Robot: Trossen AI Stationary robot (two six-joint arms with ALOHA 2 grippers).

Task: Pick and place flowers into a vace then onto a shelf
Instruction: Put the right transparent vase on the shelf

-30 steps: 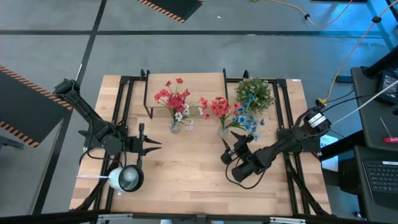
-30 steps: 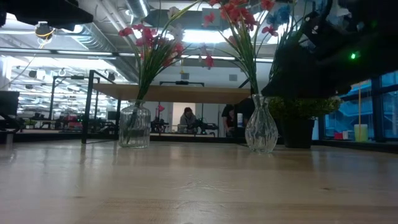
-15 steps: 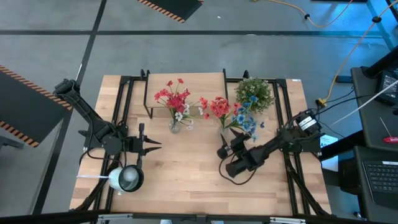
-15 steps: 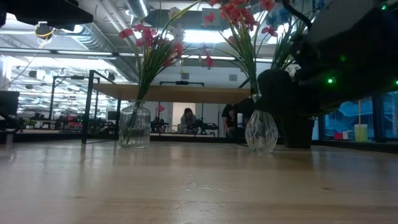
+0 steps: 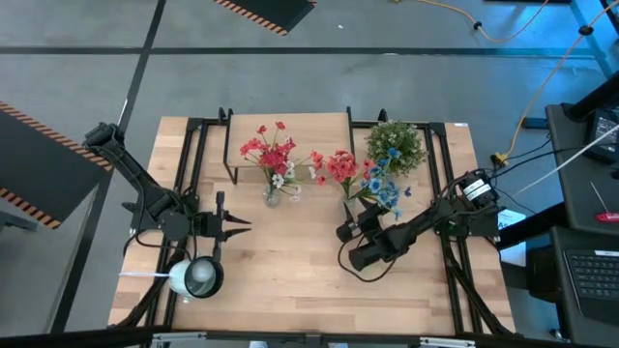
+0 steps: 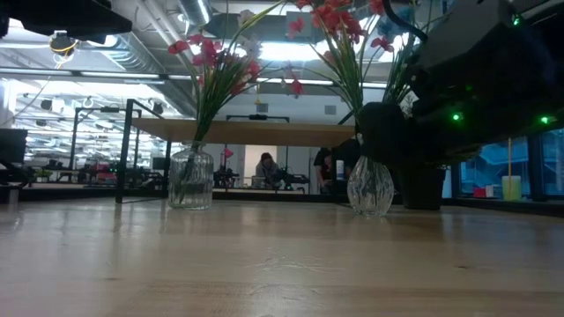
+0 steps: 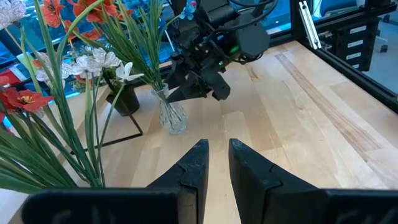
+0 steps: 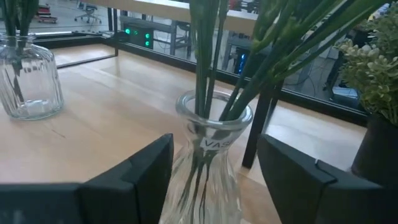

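Two glass vases stand on the tabletop in front of the low wooden shelf point(image 5: 290, 130). The ribbed left vase point(image 5: 272, 195) holds a red and a whitish sprig point(image 5: 272, 155). The narrow-necked right vase point(image 8: 208, 155) holds a red and a blue sprig point(image 5: 353, 174). My right gripper point(image 8: 214, 180) is open, one finger on each side of the right vase's neck, with a gap showing on both sides. My left gripper point(image 5: 242, 224) is slightly open and waits over the table's left part, away from both vases.
A bushy green plant in a dark pot point(image 5: 397, 145) stands just right of the right vase. A round white and silver object point(image 5: 196, 277) lies near the left arm. Black frame rails run along the table's left and right sides. People sit in the room behind point(image 6: 264, 167).
My right gripper has moved toward the table's left and downward, closing in on the right vase until its fingers stand beside the neck. The vases and flowers have stayed in place.
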